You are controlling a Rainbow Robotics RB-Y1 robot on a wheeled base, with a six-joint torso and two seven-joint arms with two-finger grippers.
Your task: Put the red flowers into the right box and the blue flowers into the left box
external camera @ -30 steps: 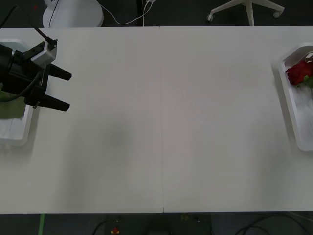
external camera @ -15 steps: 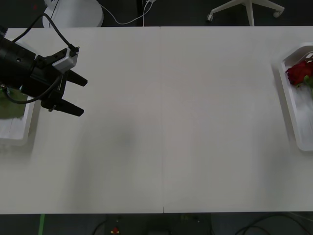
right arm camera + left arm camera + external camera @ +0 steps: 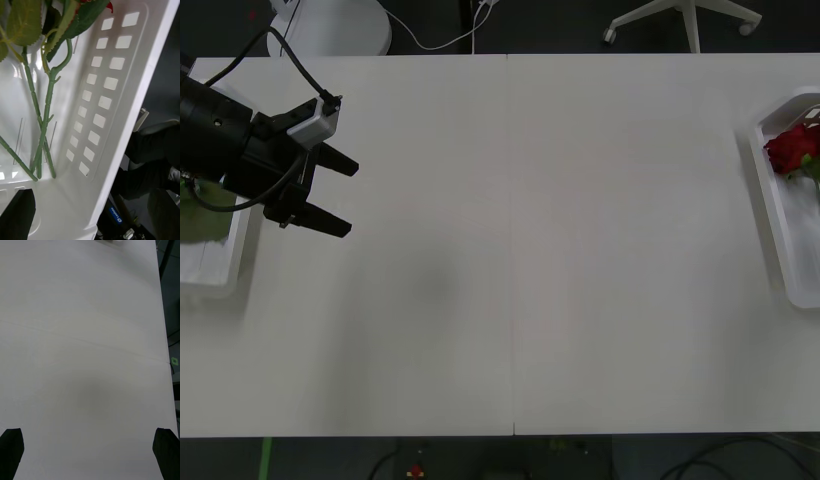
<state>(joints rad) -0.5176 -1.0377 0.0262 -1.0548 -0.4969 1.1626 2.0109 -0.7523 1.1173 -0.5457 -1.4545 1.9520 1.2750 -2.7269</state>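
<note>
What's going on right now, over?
Left gripper open, empty, above the table beside the left box. Right gripper open over the right box. Red flowers boxed. Nothing in the way.

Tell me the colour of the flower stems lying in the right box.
Green, seen best in the right wrist view: thin green plastic stems lying in the white slotted plastic right box.
</note>
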